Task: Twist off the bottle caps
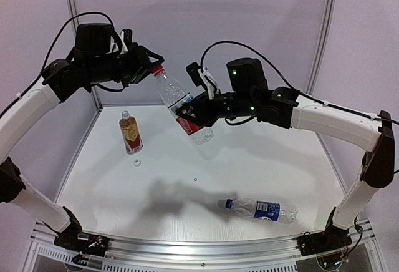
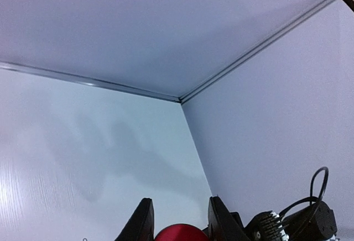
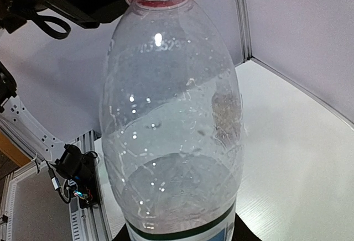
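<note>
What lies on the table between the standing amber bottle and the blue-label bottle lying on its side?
Top view: a white cap near the amber bottle, then a tiny ring-like speck about midway toward the blue-label bottle.

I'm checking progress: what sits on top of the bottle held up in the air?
A red cap, clamped in the left pincer; the right pincer grips the bottle. Its thread is covered, so looseness cannot be seen.
</note>
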Robot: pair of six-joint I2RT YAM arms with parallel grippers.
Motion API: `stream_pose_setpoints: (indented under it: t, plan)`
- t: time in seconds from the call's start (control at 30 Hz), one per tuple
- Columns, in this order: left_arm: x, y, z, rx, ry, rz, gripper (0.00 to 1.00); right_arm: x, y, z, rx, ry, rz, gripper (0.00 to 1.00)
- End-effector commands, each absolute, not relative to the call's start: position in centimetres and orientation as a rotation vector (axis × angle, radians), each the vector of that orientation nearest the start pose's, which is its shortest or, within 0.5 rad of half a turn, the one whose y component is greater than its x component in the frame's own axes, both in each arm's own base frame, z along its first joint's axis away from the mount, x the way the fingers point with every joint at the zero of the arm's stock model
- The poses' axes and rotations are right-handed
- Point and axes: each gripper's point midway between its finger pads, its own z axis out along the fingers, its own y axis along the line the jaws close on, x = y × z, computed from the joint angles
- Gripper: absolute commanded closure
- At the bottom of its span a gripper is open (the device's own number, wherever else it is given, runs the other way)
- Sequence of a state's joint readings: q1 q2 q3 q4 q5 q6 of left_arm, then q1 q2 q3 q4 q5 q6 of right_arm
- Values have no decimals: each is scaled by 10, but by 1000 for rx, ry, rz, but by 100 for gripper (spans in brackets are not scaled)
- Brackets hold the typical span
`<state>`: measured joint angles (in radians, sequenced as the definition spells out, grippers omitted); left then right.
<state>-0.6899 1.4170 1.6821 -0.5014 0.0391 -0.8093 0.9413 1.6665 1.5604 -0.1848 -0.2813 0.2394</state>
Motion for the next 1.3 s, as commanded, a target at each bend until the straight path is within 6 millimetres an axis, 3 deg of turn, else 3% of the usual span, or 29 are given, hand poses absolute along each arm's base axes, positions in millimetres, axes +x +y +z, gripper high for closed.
stream_pose_setpoints:
  t: [0.0, 0.07, 0.27, 0.4, 0.47, 0.6, 0.77, 1.0, 1.27]
  plan:
    - [323, -294, 407, -134, 2102, -1037, 81, 282, 453, 345, -856, 1777, 1018, 63]
    - [324, -294, 410, -129, 2102, -1032, 74, 279, 454, 346, -871, 1767, 1030, 63]
    - [323, -277, 438, -61, 1974, -956, 30, 268, 454, 344, -916, 1757, 1075, 63]
    - [308, -257, 466, 52, 1827, -949, 9, 262, 450, 347, -931, 1751, 1086, 63]
    - [299, -253, 468, 152, 1789, -946, 1, 260, 448, 350, -932, 1740, 1087, 63]
    - [281, -250, 467, 348, 1711, -1041, 4, 248, 445, 362, -935, 1693, 1160, 63]
    - [262, -263, 477, 540, 1646, -1241, 11, 223, 446, 384, -963, 1605, 1346, 61]
    - [265, -287, 487, 617, 1628, -1365, 19, 217, 450, 396, -962, 1563, 1425, 61]
    - [269, -301, 499, 653, 1593, -1431, 22, 216, 453, 394, -974, 1573, 1441, 62]
